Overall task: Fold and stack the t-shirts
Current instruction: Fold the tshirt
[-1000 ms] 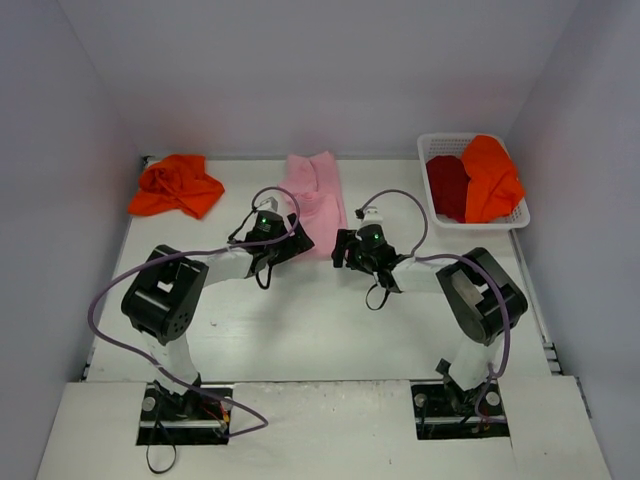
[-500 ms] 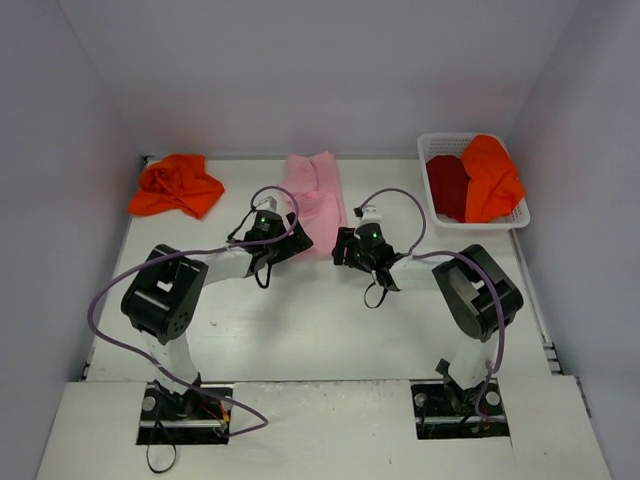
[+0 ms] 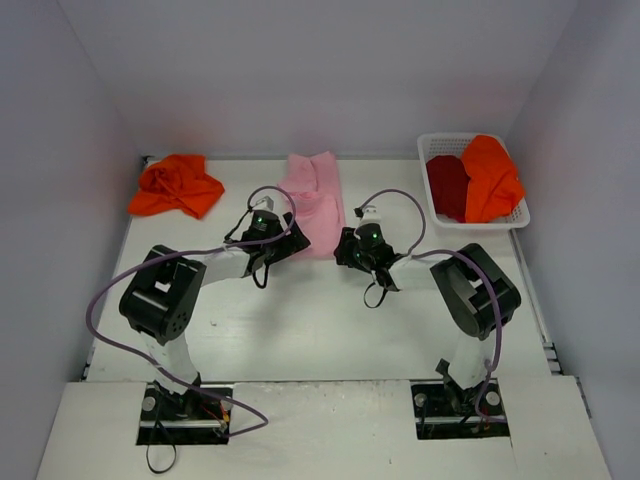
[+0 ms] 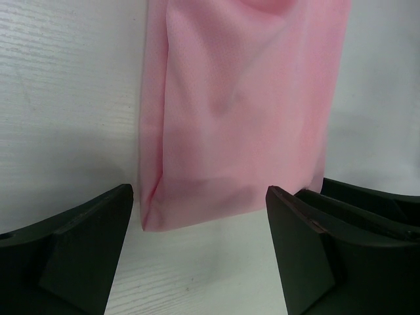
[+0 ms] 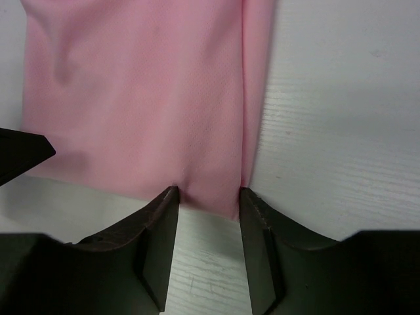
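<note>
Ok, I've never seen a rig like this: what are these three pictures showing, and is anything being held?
These are two robots, a left arm and a right arm, bolted at the near edge of a white table. The wide picture looks down from above and behind them; the other two come from a camera on each wrist, its black fingers at the bottom. A folded pink shirt lies mid-table, a crumpled orange shirt far left; a basket far right holds a dark red shirt and a second orange shirt. The left gripper stands wide open at the pink shirt's near edge. The right gripper has narrower jaws astride its near right corner, not clamped. Nothing is lifted.
</note>
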`<state>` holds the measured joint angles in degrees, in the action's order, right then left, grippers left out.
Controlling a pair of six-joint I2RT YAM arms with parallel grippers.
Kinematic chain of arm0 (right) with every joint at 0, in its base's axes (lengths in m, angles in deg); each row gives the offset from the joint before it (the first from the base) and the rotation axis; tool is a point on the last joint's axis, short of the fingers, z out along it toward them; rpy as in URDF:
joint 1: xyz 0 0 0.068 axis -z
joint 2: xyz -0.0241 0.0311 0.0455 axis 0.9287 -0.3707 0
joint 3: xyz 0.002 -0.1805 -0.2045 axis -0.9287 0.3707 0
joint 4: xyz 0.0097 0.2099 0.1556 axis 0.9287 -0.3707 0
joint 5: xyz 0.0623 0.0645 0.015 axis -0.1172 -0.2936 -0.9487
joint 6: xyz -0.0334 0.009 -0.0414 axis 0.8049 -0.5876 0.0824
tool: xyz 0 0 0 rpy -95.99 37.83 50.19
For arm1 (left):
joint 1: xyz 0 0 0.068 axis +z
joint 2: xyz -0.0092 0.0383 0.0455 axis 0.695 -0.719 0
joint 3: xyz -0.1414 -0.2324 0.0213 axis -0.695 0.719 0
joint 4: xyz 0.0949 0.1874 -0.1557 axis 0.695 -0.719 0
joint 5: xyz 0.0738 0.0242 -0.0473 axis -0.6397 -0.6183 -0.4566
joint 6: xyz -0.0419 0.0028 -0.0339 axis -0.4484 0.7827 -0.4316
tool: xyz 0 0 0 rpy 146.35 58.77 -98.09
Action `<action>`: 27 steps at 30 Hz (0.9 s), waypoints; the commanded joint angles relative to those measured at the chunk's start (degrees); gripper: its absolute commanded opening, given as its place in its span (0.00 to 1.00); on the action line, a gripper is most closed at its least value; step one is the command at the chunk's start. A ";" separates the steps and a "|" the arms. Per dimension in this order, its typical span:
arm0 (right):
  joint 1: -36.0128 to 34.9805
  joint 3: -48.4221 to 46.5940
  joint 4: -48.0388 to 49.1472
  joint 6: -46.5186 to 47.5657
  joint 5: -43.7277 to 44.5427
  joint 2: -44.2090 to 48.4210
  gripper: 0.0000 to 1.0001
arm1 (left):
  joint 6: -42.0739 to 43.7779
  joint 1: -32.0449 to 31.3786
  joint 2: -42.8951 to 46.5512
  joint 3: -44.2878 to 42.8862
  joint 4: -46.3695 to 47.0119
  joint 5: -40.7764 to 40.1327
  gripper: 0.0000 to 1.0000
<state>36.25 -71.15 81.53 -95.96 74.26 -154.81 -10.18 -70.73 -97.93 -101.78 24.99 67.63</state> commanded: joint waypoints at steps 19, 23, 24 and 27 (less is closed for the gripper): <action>-2.29 2.23 -3.01 0.09 0.45 7.08 0.00 | 0.49 0.59 6.93 3.92 1.36 -0.50 0.77; -3.95 4.78 -5.64 -0.08 2.19 11.82 0.00 | 0.66 0.59 9.57 5.32 -0.22 -1.47 0.77; -4.48 5.22 -6.09 -0.26 3.07 12.44 0.00 | 1.01 0.59 10.10 5.59 -0.48 -1.64 0.77; -6.50 7.42 -7.58 -0.87 5.01 15.25 0.00 | 1.80 0.68 12.56 6.46 -2.50 -2.70 0.77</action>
<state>31.31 -64.52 74.63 -96.48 75.97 -143.81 -9.94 -70.57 -90.42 -94.96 22.67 66.67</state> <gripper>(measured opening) 0.031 0.770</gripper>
